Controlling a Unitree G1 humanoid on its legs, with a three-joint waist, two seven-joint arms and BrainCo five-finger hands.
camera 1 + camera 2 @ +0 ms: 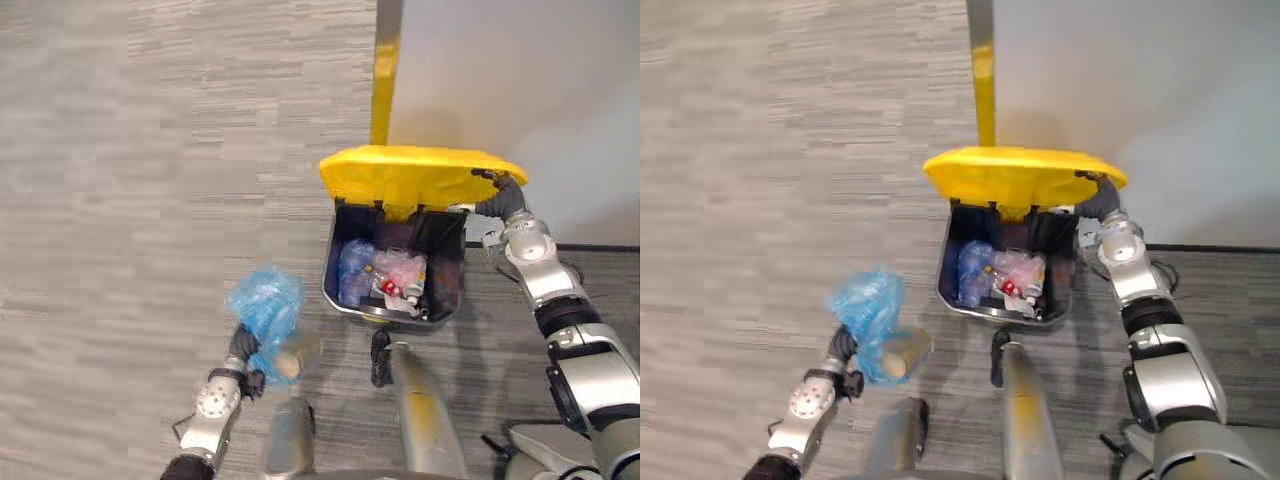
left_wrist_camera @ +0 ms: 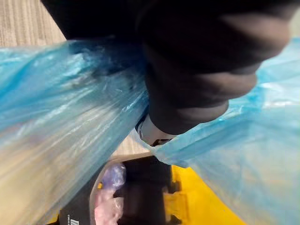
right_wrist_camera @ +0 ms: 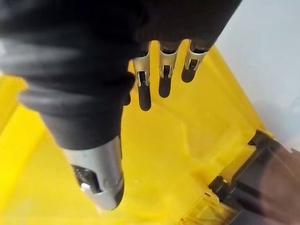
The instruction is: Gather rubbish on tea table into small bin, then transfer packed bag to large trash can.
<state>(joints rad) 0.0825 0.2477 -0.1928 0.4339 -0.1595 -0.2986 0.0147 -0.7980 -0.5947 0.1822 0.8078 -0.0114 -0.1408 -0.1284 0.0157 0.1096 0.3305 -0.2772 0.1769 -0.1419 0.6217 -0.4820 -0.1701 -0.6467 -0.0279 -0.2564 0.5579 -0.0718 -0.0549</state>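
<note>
A packed blue plastic bag [image 1: 265,305] hangs over the grey carpet just left of the large trash can [image 1: 447,262], with something tan showing in its lower part. My left hand [image 1: 243,352] holds it from below, shut on the gathered plastic [image 2: 56,126]. The can is dark with a yellow lid [image 1: 410,175] tipped up and open. My right hand [image 1: 497,185] rests on the lid's right edge, its fingers [image 3: 161,70] straight against the yellow surface [image 3: 178,140]. Inside the can lie a blue bag [image 1: 355,270] and a pinkish bag [image 1: 402,270].
The can stands against a white wall [image 1: 520,90] with a yellow vertical strip [image 1: 383,70] behind it. A dark baseboard [image 1: 600,247] runs along the wall's foot at the right. Grey carpet [image 1: 120,200] spreads out to the left.
</note>
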